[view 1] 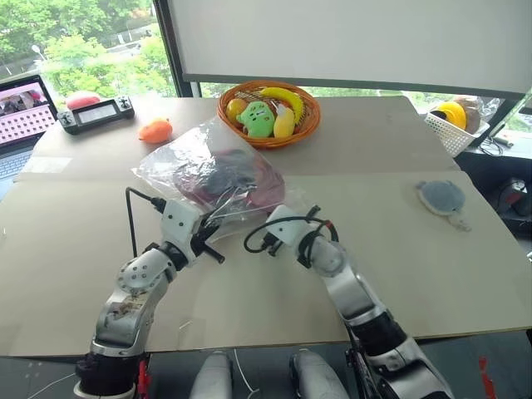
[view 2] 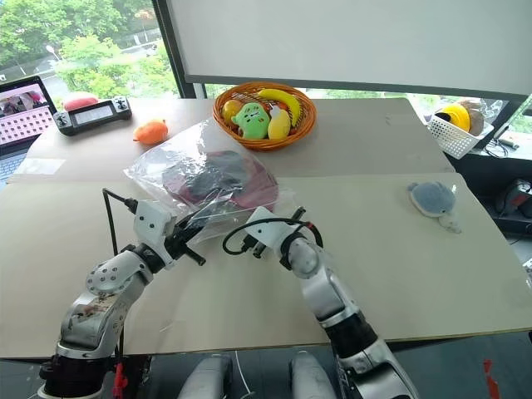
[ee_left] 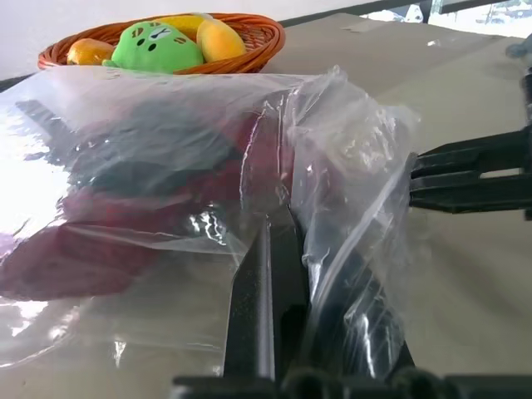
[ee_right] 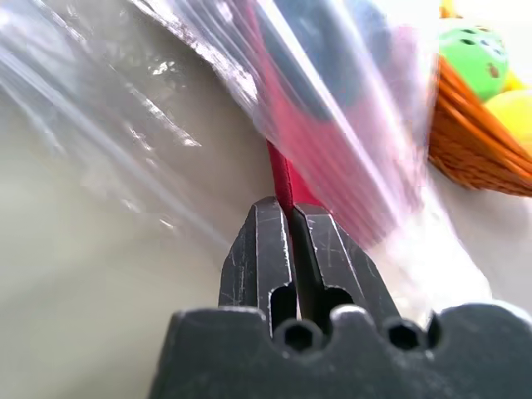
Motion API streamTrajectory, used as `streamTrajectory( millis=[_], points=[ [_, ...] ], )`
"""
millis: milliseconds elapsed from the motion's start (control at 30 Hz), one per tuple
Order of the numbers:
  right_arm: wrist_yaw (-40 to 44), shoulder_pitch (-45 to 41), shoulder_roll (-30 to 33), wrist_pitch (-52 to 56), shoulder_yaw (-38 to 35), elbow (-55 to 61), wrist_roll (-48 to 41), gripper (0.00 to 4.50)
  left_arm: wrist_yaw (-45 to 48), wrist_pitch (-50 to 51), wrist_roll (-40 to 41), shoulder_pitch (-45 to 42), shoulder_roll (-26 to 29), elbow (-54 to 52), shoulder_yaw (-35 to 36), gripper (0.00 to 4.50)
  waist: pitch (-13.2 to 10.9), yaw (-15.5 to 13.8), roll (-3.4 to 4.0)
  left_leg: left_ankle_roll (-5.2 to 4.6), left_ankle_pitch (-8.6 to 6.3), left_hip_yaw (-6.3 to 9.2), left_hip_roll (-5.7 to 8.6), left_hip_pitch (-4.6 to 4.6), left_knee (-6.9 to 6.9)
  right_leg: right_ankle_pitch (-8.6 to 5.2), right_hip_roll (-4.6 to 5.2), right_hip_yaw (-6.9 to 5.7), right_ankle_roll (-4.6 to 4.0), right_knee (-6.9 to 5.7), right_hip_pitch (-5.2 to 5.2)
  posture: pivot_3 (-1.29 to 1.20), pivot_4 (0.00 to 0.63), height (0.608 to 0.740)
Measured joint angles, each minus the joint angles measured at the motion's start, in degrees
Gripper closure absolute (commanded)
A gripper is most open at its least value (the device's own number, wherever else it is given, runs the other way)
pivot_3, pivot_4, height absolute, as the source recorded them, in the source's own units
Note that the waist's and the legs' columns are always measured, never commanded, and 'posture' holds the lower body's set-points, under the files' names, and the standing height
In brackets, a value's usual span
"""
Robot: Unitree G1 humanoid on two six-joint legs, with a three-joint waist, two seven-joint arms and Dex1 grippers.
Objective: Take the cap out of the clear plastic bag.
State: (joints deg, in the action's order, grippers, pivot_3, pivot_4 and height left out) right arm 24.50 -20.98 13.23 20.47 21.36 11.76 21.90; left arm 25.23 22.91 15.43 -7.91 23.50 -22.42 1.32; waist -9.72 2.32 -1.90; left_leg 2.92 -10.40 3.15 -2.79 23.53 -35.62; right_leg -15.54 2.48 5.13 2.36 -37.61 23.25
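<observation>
the cap (view 1: 233,176) is lying inside the bag (view 1: 179,166) on the worktop (view 1: 374,249). left tool (ee_left: 287,249) is clenching slippery film; right tool (ee_right: 287,220) is pinching the cap's soft, dark red edge.

Clear plastic bag (view 1: 193,163): thin film, crinkly, throwing glossy glare. Inside it, the cap (view 2: 218,180) looks like soft matt cloth, dark red and black. The desk (view 1: 366,150) is flat matt beige, like cardboard. The basket (view 1: 306,116) is woven wicker, orange-brown. Black pincer fingers (ee_right: 320,258), hard plastic, faintly scuffed.
</observation>
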Motion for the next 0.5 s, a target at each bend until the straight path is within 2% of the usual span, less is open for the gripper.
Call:
streamTrajectory(
  millis=[67, 267, 500],
  points=[
    [3.6, 3.3, 2.3, 1.0, -0.3, 7.0, -2.1, 4.48, 0.0, -0.1, -0.1, 0.0, 0.0, 0.2, 0.0, 4.5, 0.0, 0.1, 0.0, 0.05, -0.04, 0.0, 0.0, 0.01, 0.0, -0.02, 0.01, 0.01, 0.04, 0.03, 0.0, 0.0, 0.15, 0.735],
    [9.7, 6.9, 6.0, 6.9, -1.9, 18.7, -6.4, 4.48, 0.0, -0.4, -0.1, 0.0, -0.5, 0.3, -0.1, 4.5, 0.0, 0.3, -0.02, 0.05, -0.04, -0.01, -0.01, -0.07, -0.02, -0.03, 0.0, 0.01, 0.06, 0.01, -0.06, 0.0, 0.15, 0.735],
    [12.5, 10.7, 11.3, 11.7, -4.5, 23.0, -8.8, 4.48, 0.2, -0.5, -0.4, 0.0, -0.6, 0.9, -0.5, 4.5, 0.0, 0.1, -0.05, 0.05, -0.04, -0.01, 0.0, -0.05, -0.03, -0.04, 0.0, 0.0, 0.07, 0.06, -0.07, 0.0, 0.15, 0.735]
  ],
)
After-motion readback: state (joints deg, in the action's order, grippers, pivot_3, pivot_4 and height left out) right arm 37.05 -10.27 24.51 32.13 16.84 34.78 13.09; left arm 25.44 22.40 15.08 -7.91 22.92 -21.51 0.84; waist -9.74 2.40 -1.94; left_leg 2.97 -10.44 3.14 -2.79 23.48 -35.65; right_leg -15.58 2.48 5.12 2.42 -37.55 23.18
